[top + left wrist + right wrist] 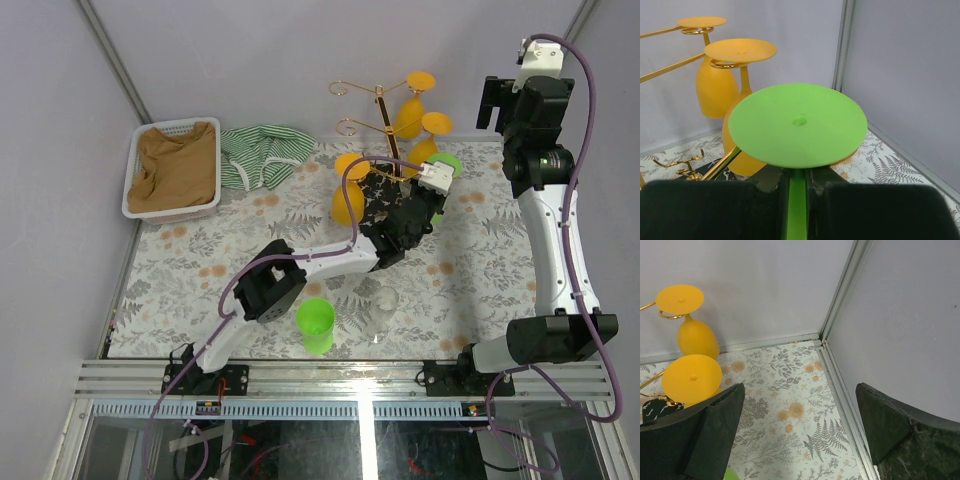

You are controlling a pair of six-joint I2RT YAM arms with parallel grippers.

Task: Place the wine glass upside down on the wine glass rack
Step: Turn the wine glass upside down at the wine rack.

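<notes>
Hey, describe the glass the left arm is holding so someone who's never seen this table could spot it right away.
Find the gold rack at the back of the table. Beside it the left gripper grips an upside-down glass by its stem. It is the only green one among the hanging yellow glasses.

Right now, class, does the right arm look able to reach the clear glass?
Probably yes: the right gripper is open and empty; the clear glass stands free, though the left arm passes close by.

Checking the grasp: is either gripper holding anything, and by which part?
Left gripper holds the green wine glass by its stem, foot up; right gripper is open and empty.
</notes>
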